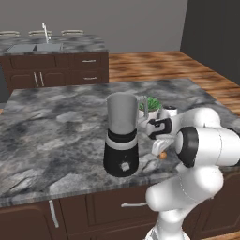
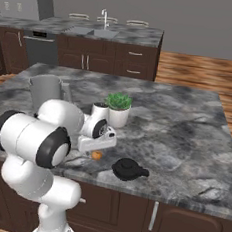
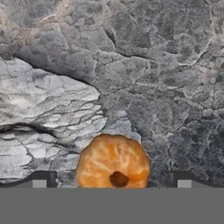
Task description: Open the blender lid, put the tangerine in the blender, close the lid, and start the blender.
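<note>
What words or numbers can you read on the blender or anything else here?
None can be read.
blender: its small white front button carries a dark mark, too small and blurred to read.
blender lid: plain black, no writing.
tangerine: no sticker or label.
white plant pot: no print.
countertop: marble veining only, no signs.
</note>
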Robot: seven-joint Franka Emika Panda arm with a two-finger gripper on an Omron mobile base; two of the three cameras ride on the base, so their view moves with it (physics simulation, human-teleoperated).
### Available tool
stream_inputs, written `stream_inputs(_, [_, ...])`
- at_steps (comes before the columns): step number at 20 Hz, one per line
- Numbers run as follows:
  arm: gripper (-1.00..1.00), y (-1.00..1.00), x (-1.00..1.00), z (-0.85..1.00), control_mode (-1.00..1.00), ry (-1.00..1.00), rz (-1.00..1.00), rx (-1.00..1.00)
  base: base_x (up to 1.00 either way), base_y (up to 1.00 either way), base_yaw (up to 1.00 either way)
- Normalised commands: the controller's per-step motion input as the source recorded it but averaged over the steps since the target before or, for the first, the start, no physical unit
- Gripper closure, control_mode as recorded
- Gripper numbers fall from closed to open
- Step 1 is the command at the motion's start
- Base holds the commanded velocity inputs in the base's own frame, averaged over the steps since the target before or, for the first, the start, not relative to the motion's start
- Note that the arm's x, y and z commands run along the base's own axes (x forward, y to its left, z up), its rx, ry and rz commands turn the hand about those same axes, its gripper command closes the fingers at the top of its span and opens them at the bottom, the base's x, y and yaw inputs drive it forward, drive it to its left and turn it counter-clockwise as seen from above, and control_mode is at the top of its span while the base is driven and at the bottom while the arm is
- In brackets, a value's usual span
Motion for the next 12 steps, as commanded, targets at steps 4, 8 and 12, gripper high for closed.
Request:
stream_inputs(4, [-1.00, 0.00, 0.05, -0.26, -1.00, 0.01, 0.05, 0.00, 0.00, 0.00, 0.00])
stream_inputs(8, [-1.00, 0.00, 0.00, -0.32, -1.00, 0.00, 0.05, 0.00, 0.00, 0.00, 0.00])
stream_inputs(12, [1.00, 0.00, -0.02, -0.38, -1.00, 0.00, 0.03, 0.00, 0.00, 0.00, 0.00])
